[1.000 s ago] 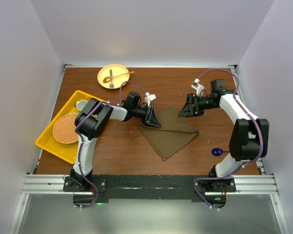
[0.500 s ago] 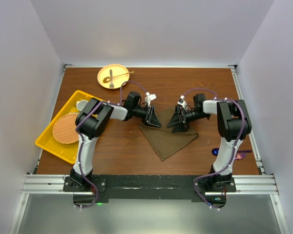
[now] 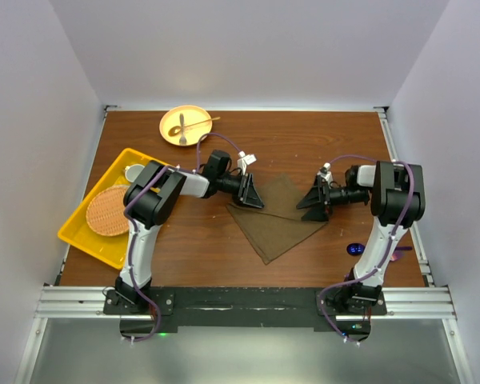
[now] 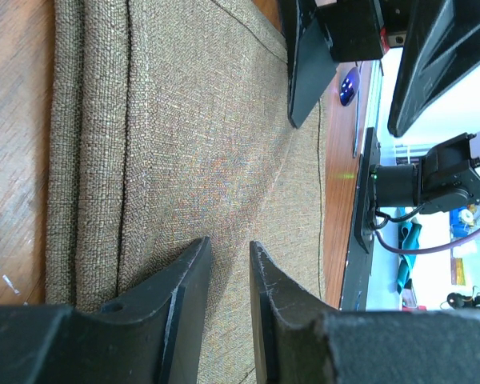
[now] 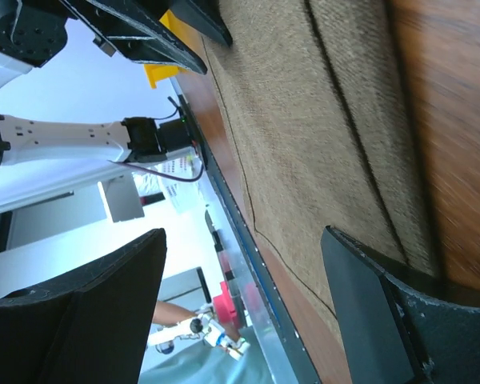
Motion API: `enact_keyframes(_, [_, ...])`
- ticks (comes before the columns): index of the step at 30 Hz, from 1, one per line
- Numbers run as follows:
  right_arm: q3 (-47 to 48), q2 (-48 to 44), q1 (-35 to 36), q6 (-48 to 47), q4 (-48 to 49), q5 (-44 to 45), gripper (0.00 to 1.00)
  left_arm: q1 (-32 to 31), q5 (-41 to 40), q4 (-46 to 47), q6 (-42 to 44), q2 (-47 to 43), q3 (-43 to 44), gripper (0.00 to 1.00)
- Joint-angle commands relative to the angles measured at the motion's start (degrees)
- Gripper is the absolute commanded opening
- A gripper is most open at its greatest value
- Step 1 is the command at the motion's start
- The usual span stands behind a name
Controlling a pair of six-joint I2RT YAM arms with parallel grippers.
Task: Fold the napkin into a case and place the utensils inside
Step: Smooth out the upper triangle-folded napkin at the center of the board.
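**Spotter:** Where is the napkin [image 3: 276, 220]?

**Me:** It's in the middle of the overhead frame, flat on the desk [image 3: 304, 144]. It is folded to a rough square with one corner toward the bottom of the frame. By my reckoning it isn't a case yet.

**Spotter:** And the fingers?

**Me:** My left fingers [image 3: 253, 196] sit at the cloth's left corner, drawn almost together with a slit between them. I cannot tell whether they pinch a layer. My right fingers [image 3: 312, 204] are spread wide at the right corner and hold nothing.

**Spotter:** What worries you?

**Me:** Two things. The right side shows stacked edges lying close together, so a wide bite could take every layer or only the top one. Either way the fold would come out crooked. And if my left side only rests on the cloth, a pull from the right would drag the whole napkin across the desk.

**Spotter:** The cutlery?

**Me:** A blue spoon [image 3: 356, 249] lies at lower right, near my right arm, where a careless swing could knock it. A fork [image 3: 182, 126] waits on the plate [image 3: 170, 134] at upper left.
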Motion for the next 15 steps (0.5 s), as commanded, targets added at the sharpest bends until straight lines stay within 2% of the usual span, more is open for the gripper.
enact_keyframes(1, [0.1,3.5,-0.4,-3.4,-2.7,9.6,0.83,1.2,-6.1,-3.4,2.9,2.5,-0.4,0.32])
enact_keyframes(4, [0.2,3.4,-0.3,-2.9,-2.4,11.1,0.81,1.2,-5.6,-2.7,2.2,2.1,-0.6,0.33])
enact_keyframes(7, [0.0,2.6,-0.2,-1.3,-0.6,13.5,0.74,0.9,-1.3,4.2,1.0,-1.4,-0.3,0.41])
enact_keyframes(8, [-0.4,2.1,-0.2,-0.8,0.4,14.3,0.69,0.6,0.2,5.0,1.6,-3.0,0.0,0.42])
enact_keyframes(10, [-0.6,1.9,-0.2,0.4,1.4,16.6,0.65,-0.4,1.4,3.1,2.7,-5.6,2.4,0.42])
enact_keyframes(15, [-0.2,2.0,-0.2,3.0,3.4,20.0,0.56,-3.6,4.3,3.6,-0.2,-5.6,4.0,0.4])
